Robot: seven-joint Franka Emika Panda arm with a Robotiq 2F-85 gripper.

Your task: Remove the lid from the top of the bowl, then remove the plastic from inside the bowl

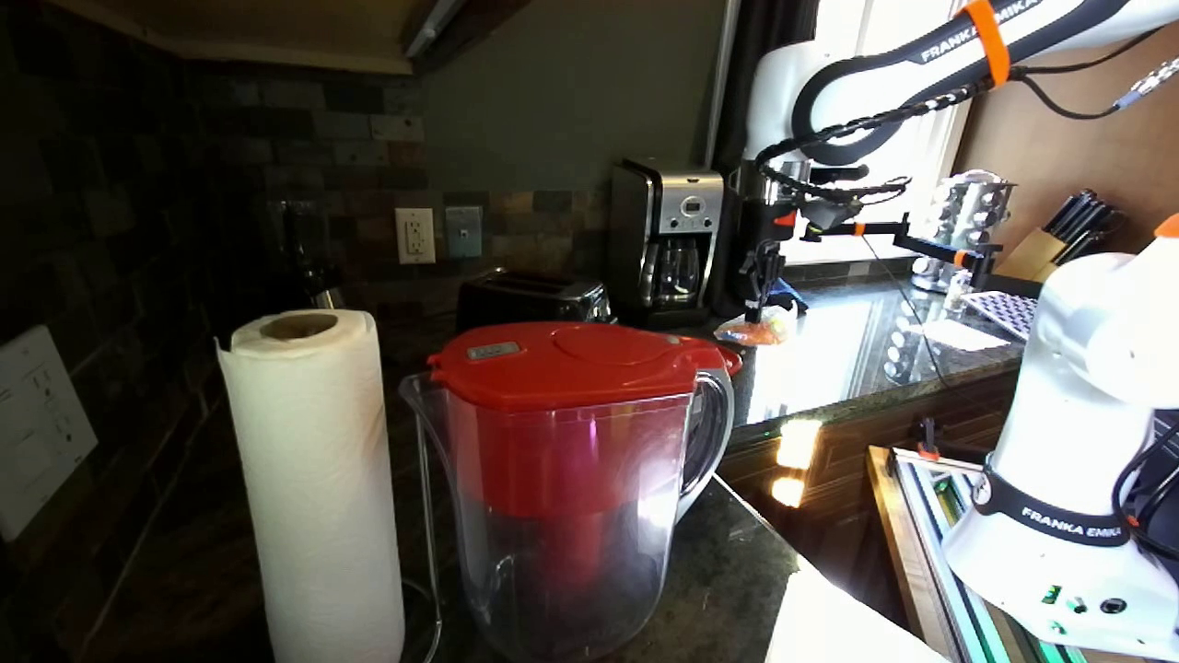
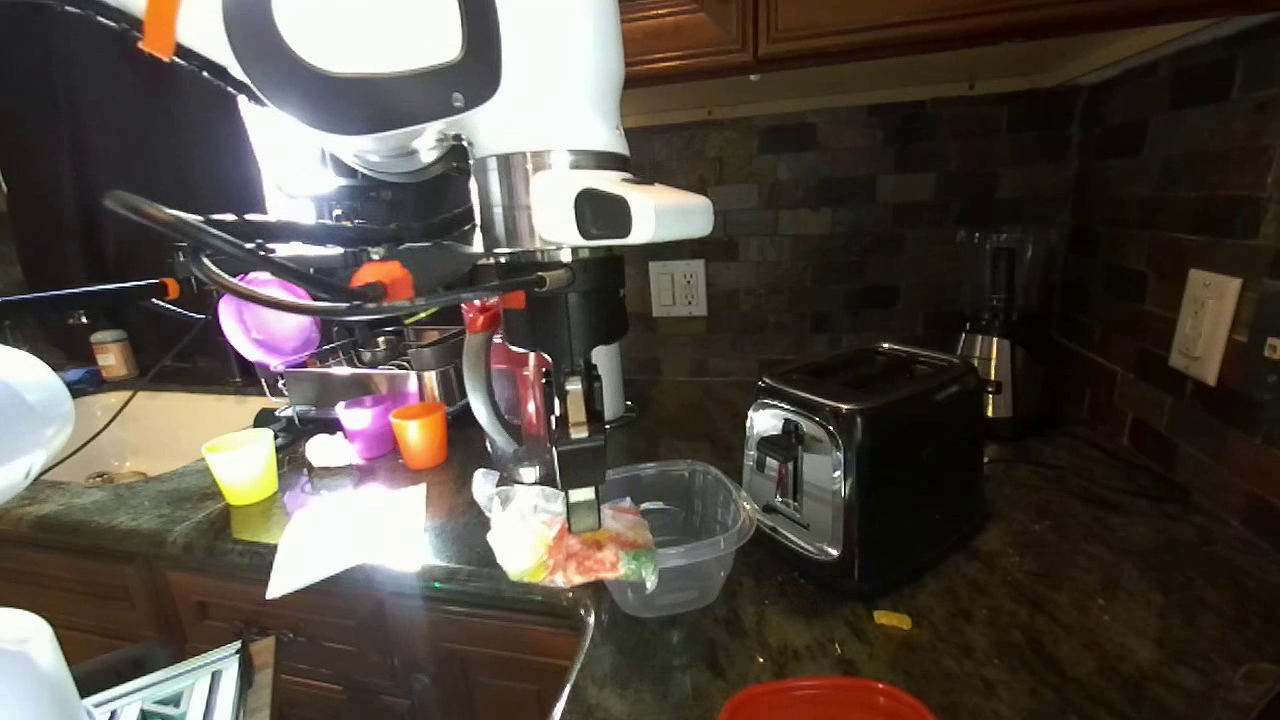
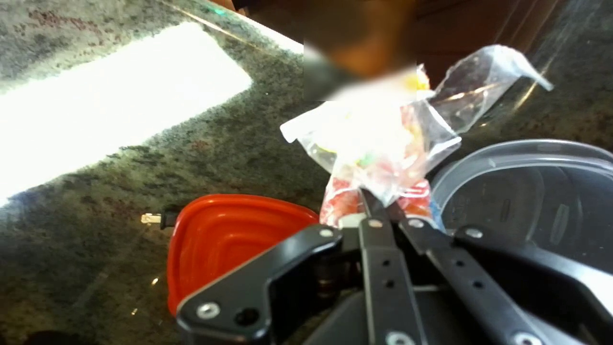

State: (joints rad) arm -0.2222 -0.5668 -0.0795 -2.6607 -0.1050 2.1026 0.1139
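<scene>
My gripper (image 2: 583, 512) points down and is shut on a clear plastic bag (image 2: 590, 560) with red, yellow and green contents. In the wrist view the fingertips (image 3: 381, 203) pinch the bag (image 3: 373, 143), which spreads out beyond them. The clear bowl (image 2: 665, 580) stands upright beside the bag, uncovered; in the wrist view its rim (image 3: 531, 148) is at the right. I cannot tell whether the bag touches the counter. The red lid (image 3: 239, 235) lies on the counter, partly behind my gripper; an exterior view shows its edge (image 2: 825, 700). The gripper (image 1: 757, 308) and bag also show far off in an exterior view.
A black and chrome toaster (image 2: 860, 460) stands close beside the bowl. Yellow (image 2: 243, 466), purple (image 2: 366, 425) and orange (image 2: 420, 435) cups stand near the sink (image 2: 150, 430). A red-topped pitcher (image 1: 571, 442), paper towel roll (image 1: 318, 479) and coffee maker (image 1: 668, 239) stand on the counter.
</scene>
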